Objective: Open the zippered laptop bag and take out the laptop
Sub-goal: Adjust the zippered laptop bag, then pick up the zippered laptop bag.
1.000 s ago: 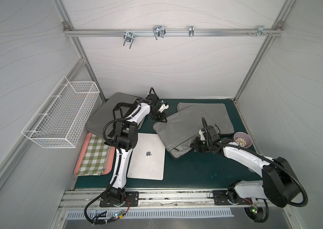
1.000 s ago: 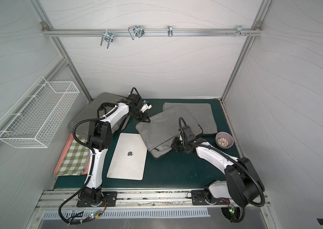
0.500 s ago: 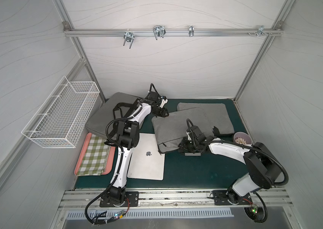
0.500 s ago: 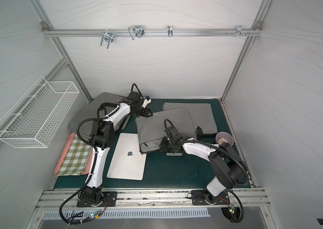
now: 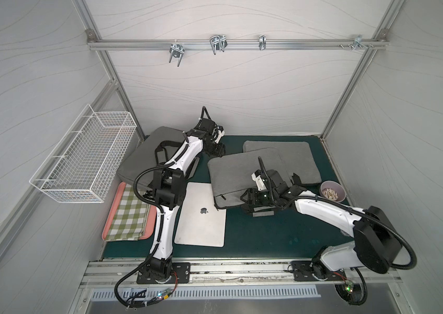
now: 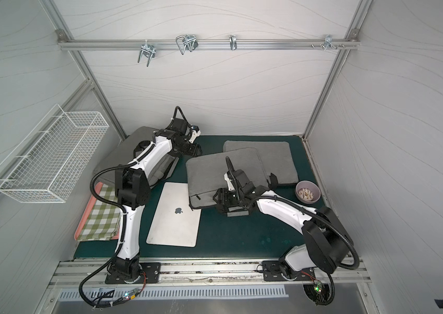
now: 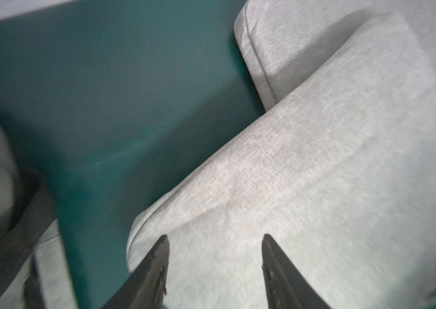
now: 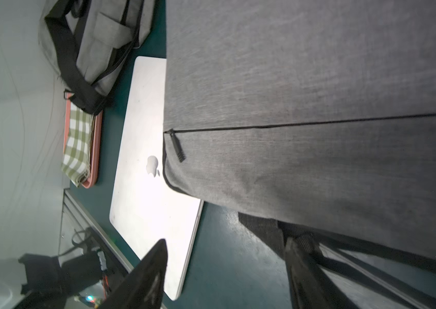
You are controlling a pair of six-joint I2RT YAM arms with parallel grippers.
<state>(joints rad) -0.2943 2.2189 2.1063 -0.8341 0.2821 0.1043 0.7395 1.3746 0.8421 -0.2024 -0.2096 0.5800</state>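
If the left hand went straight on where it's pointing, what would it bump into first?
The left hand would probably meet the grey laptop bag first; its corner lies right ahead, though depth is unclear.

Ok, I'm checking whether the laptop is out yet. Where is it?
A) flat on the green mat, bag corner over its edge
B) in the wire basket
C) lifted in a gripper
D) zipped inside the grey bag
A: the laptop lies flat on the green mat, logo up, with a corner of the grey bag over its edge.
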